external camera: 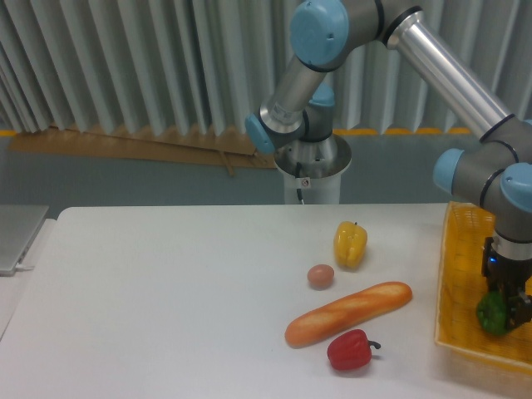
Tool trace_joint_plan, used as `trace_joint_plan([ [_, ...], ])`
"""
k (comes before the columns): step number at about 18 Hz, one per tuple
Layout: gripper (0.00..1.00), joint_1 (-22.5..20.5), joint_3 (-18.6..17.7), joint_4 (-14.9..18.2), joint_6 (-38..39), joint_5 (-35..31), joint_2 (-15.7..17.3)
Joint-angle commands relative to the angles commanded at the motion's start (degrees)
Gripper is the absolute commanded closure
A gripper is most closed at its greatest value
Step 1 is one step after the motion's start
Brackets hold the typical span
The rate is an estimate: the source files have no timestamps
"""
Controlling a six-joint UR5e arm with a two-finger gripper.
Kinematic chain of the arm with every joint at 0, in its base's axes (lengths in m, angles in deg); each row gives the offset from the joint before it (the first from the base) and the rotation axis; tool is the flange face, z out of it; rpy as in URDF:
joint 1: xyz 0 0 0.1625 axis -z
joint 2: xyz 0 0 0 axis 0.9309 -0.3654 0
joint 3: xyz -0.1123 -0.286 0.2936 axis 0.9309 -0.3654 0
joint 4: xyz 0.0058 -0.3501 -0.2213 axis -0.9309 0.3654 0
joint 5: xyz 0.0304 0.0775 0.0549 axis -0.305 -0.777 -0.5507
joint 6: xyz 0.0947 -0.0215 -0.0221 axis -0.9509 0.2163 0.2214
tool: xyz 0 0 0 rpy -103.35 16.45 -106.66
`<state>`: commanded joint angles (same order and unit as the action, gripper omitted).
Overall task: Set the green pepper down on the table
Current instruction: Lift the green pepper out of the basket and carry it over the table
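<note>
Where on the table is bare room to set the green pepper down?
The table is bare left of the egg and baguette. It is crowded near the basket, where the yellow pepper and red pepper lie; the gripper holds the green pepper there.

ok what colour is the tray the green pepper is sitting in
Yellow, a woven wicker basket tray, clearest in the fixed camera view at the table's right edge.
</note>
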<state>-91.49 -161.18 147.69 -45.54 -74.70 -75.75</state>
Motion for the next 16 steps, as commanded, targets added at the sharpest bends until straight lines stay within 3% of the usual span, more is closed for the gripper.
trace_joint_plan([
  [2, 0.48, 0.3, -1.0, 1.0, 1.3, -0.1, 1.5],
  [16, 0.48, 5.2, -1.9, 24.9, 7.5, -0.1, 13.2],
])
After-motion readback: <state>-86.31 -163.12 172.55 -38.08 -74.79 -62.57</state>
